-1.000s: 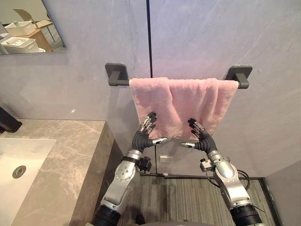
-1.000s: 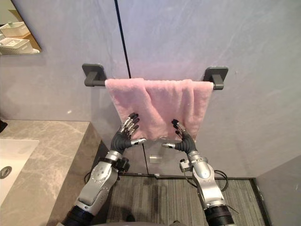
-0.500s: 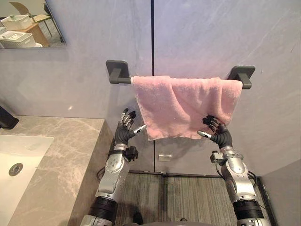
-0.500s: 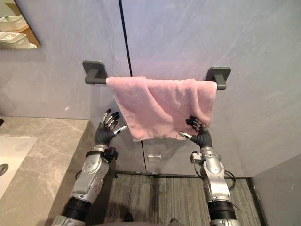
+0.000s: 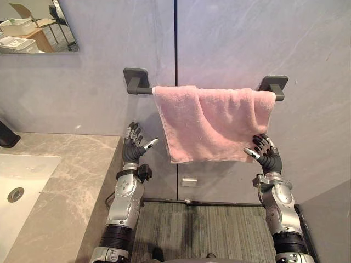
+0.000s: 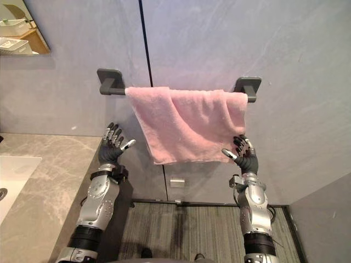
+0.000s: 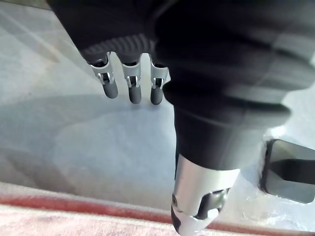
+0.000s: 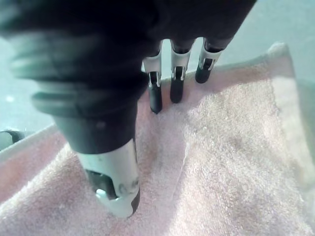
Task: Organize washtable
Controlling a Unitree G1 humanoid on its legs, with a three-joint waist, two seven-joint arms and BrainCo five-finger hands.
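Since the earlier frames both hands have been spread outward. The left hand (image 5: 133, 147) is held open-fingered just left of the pink towel (image 5: 211, 123), which is draped lengthwise along the towel bar (image 5: 140, 87); the right hand (image 5: 267, 154), fingers straight, is laid against its lower right corner.

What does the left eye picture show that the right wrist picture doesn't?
Left eye view, not the right wrist view: the dark grey towel bar on the wall, the grey marble counter, the white sink, a mirror corner, and the open left hand, apart from the pink terry towel. Right wrist view, not the left eye view: the towel's fuzzy loops close up, with dark fingertips against them. Both: the towel and the open right hand.
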